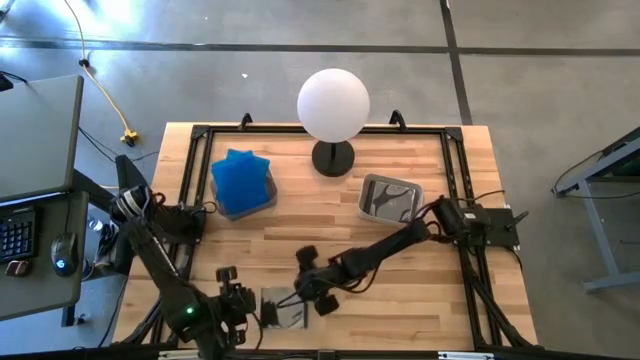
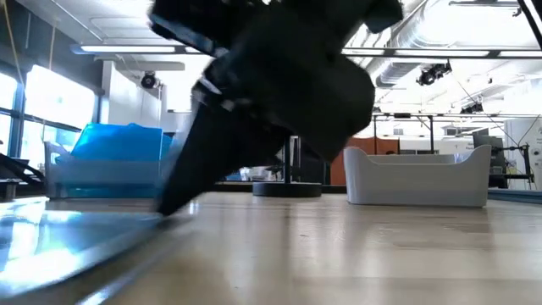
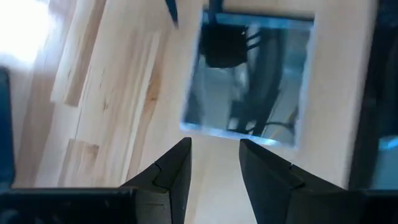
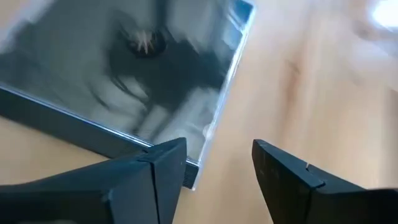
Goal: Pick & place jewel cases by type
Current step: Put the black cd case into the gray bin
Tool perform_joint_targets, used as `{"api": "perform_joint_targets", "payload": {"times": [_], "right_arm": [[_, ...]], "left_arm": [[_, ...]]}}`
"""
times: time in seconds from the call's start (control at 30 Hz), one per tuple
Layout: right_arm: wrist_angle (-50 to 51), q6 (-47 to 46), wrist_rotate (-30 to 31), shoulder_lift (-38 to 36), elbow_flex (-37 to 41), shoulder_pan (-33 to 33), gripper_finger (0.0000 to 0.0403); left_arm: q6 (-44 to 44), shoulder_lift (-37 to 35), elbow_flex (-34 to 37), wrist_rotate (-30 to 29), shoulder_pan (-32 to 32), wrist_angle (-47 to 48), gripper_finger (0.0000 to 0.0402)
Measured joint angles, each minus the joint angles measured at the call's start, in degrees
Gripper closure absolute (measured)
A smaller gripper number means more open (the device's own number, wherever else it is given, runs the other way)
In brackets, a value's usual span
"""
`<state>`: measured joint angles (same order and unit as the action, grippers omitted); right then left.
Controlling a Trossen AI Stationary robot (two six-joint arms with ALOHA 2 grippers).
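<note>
Jewel case (image 1: 283, 307), glossy dark, flat on table (image 1: 420, 290) at 6 o'clock edge. Left gripper (image 1: 250, 310) at its 9 o'clock, right gripper (image 1: 315, 298) at 3 o'clock; both fingers parted, empty. Farther: grey tub (image 1: 388, 198) at 2 o'clock, blue cases (image 1: 242, 178) in tub at 11 o'clock.

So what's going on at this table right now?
Both arms are working on one dark jewel case lying flat at the table's near edge. The left gripper and right gripper are each open beside it, neither holding it. Blue cases fill the left tub; the right tub holds dark ones.
</note>
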<state>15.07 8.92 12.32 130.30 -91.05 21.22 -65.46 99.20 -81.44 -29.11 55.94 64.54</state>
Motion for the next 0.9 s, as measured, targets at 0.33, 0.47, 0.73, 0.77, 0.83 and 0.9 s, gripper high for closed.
{"api": "perform_joint_targets", "payload": {"times": [0.33,0.47,0.73,0.77,0.83,0.9], "right_arm": [[31.5,-10.6,13.1,-7.0,0.7,-0.8,0.0222],[34.3,-10.8,14.6,-10.4,0.5,-0.4,0.0222],[44.7,-10.9,15.0,-14.8,0.7,-0.2,0.0222],[45.0,-10.8,16.0,-15.3,1.5,-0.3,0.0222],[44.7,-10.4,16.8,-16.4,3.8,-1.0,0.0222],[44.0,-10.4,16.1,-17.8,6.7,-2.1,0.0222]], "left_arm": [[-2.0,0.1,9.3,-3.2,-4.9,-8.0,0.0270],[5.7,0.1,12.5,-4.8,-9.9,-17.0,0.0270],[30.1,0.1,13.8,-5.6,-20.0,-34.0,0.0270],[32.4,0.2,13.8,-5.4,-21.0,-36.0,0.0270],[36.6,1.0,13.8,-5.2,-22.5,-39.2,0.0270],[40.5,1.8,13.9,-4.8,-23.1,-40.4,0.0270]]}}
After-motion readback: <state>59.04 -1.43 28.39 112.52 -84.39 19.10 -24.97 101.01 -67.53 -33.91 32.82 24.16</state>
